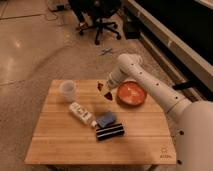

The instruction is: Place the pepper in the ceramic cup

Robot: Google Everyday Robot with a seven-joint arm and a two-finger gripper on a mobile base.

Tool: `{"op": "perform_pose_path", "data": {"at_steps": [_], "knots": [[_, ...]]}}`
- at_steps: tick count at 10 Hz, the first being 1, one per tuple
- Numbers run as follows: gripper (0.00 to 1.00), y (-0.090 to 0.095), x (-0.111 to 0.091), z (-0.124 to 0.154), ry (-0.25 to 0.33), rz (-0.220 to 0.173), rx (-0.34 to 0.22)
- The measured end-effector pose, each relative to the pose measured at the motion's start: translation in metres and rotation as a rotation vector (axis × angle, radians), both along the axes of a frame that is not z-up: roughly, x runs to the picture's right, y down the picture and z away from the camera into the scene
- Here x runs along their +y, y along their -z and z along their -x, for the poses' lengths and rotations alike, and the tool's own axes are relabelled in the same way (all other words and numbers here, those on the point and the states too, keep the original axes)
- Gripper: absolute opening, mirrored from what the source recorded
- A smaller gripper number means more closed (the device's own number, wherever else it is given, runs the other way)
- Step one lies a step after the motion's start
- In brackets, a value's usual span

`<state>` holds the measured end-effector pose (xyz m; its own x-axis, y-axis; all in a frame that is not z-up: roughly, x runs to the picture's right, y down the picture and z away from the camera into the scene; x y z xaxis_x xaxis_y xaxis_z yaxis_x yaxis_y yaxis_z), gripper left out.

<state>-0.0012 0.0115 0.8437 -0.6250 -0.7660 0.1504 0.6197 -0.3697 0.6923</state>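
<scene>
My gripper (104, 90) hangs well above the wooden table (60, 145), left of the orange-red plate (131, 94). It is shut on the small dark red pepper (100, 86), which shows at its tips. The white ceramic cup (68, 90) stands upright on the table's far left part, a short way left of the gripper. The arm reaches in from the right side.
A white bottle with a label (82, 113) lies on the table's middle. A blue object (105, 119) and a black striped object (110, 132) lie beside it. An office chair (100, 15) stands on the floor behind the table.
</scene>
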Motion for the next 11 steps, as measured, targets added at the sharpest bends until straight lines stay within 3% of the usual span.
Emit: {"op": "perform_pose_path", "data": {"at_steps": [4,8,11], "knots": [[0.0,-0.004,-0.003,0.0,-0.001,-0.014,0.006],[0.0,-0.021,-0.052,0.023,-0.02,-0.167,-0.035],[0.0,-0.019,-0.073,0.061,-0.002,-0.231,-0.117]]}}
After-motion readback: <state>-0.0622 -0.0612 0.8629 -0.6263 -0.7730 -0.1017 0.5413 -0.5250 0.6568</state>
